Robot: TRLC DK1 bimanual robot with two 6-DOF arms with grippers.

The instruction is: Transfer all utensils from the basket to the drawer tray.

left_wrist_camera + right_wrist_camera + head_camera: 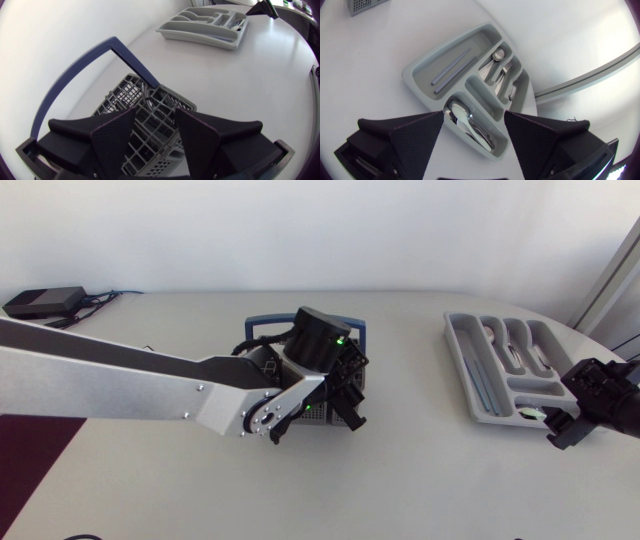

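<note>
A grey grid basket (145, 125) with a blue handle (75, 70) stands mid-table. In the head view the basket (262, 330) is mostly hidden under my left arm. My left gripper (155, 140) hovers just over it, its fingers apart with only the grid showing between them; metal utensil ends (148, 96) stick up just ahead of the fingers. The grey drawer tray (470, 375) lies at the right. My right gripper (472, 142) hangs open and empty over the tray's near end (422, 85), above spoons (465, 122) in the crosswise compartment.
The tray holds two thin grey sticks (452, 72) in its long compartment and forks and spoons (500, 65) in the others. In the left wrist view, the tray (205, 25) and my right gripper (262, 9) lie far ahead of the basket. A black box (42, 302) sits back left.
</note>
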